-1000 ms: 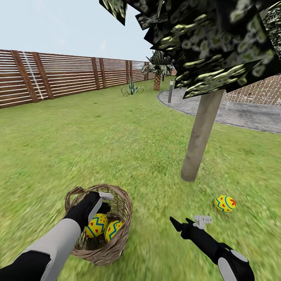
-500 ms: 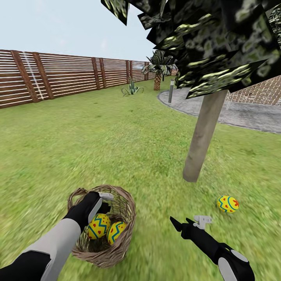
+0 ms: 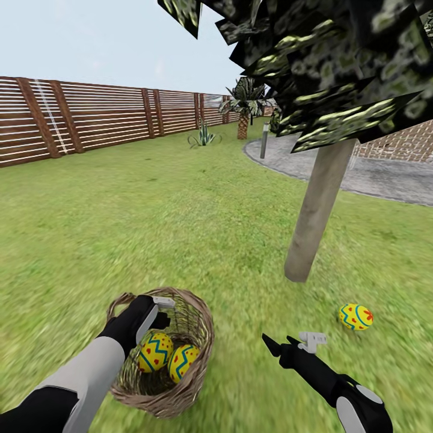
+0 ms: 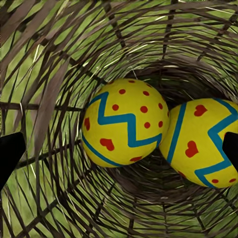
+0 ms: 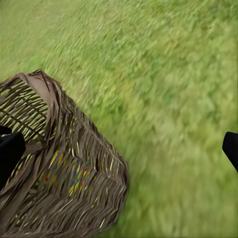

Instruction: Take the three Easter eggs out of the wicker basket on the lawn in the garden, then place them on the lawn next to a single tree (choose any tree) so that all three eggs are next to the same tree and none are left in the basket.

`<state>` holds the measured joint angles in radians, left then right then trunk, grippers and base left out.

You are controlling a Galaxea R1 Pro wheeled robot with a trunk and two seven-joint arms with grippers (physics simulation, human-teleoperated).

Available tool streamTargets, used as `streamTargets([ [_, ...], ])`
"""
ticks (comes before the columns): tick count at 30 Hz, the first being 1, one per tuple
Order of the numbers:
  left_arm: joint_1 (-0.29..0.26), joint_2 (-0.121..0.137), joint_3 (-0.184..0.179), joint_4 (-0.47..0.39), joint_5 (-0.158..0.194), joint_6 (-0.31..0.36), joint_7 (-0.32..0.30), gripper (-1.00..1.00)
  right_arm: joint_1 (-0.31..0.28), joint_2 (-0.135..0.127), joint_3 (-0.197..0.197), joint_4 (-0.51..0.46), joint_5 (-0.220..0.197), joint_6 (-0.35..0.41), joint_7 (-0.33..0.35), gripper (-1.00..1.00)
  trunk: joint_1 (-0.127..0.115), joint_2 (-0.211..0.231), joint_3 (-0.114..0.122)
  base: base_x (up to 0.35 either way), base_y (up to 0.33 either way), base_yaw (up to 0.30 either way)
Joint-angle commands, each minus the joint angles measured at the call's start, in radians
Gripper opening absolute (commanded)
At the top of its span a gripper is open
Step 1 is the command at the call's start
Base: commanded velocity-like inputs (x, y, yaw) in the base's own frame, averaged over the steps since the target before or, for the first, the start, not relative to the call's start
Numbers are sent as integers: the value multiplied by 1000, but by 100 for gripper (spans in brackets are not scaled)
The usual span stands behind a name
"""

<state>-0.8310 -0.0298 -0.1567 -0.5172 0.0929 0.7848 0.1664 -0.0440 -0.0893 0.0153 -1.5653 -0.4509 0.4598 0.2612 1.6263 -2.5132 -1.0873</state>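
Egg retrieval from wicker basket (image 3: pixel 162 361), one egg (image 3: pixel 355 316) already beside the tree (image 3: pixel 316 210).
Left jaws (image 4: pixel 119 148) spread wide, two eggs (image 4: pixel 126 129) lying between them; next, descend and close. Right jaws (image 3: pixel 294 344) spread, empty.

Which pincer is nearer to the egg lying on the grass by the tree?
Right. The right pincer hovers over the grass a short way from that egg; the left pincer is inside the wicker basket.
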Motion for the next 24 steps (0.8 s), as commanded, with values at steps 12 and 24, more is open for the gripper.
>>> streamTargets([
  [12,0,0,-6,-1,10,4,7,100,0,-1,0,-1,-6,5,0,100,0,0,-1,21,11,0],
  [24,0,0,-9,-1,9,-7,8,100,0,-1,0,-1,-6,5,0,100,0,0,-1,28,8,0],
])
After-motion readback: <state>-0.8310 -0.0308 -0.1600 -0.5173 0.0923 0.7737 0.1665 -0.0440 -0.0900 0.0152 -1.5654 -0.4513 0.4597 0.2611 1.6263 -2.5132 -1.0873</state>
